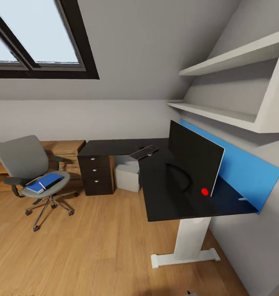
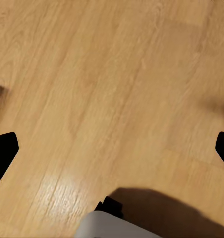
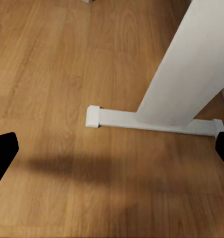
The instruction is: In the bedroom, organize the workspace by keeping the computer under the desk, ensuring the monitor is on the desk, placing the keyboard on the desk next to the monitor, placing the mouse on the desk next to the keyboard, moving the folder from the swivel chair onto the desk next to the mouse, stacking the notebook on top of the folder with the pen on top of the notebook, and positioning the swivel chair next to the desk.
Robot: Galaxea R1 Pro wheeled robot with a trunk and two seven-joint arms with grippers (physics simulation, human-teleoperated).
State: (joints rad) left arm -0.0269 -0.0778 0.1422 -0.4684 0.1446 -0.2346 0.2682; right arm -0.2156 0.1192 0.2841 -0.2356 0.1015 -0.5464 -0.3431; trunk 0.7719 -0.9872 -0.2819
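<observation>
The black L-shaped desk stands against the right wall. On it are the wide black monitor and, further back, the keyboard. A small red rounded thing lies by the monitor; I cannot tell whether it is the mouse. The light grey computer sits under the desk. The grey swivel chair stands apart to the left, with the blue folder on its seat. Notebook and pen are too small to make out. My left gripper and right gripper hang open over the wooden floor.
The desk's white leg and foot stand close to my right gripper. A black drawer unit sits under the desk's far end, with a low wooden shelf unit behind the chair. White wall shelves overhang the desk above a blue wall panel.
</observation>
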